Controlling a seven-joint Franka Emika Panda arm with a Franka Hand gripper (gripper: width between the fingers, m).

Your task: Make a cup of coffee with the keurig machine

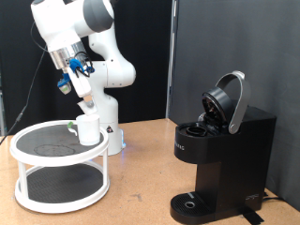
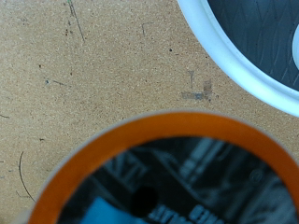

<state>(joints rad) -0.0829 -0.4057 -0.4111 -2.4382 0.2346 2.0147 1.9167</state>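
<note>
The white cup (image 1: 89,128) stands upright on the top tier of a round white two-tier shelf (image 1: 37,155) at the exterior view's left. My gripper (image 1: 82,97) hangs over the table beside the shelf, fingers pointing down; an orange-rimmed coffee pod is held between them. The black keurig machine (image 1: 223,155) stands at the exterior view's right with its domed lid (image 1: 230,101) hinged open and its drip tray (image 1: 192,202) bare. In the wrist view the gripper's fingers do not show; only the held pod, the shelf's white rim (image 2: 234,65) and brown table (image 2: 103,75) are seen.
A faint round mark shows on the shelf's top tier beside the cup. A blurred round thing with an orange rim (image 2: 140,131) and a dark inside fills part of the wrist view. A black curtain (image 1: 234,47) hangs behind the machine.
</note>
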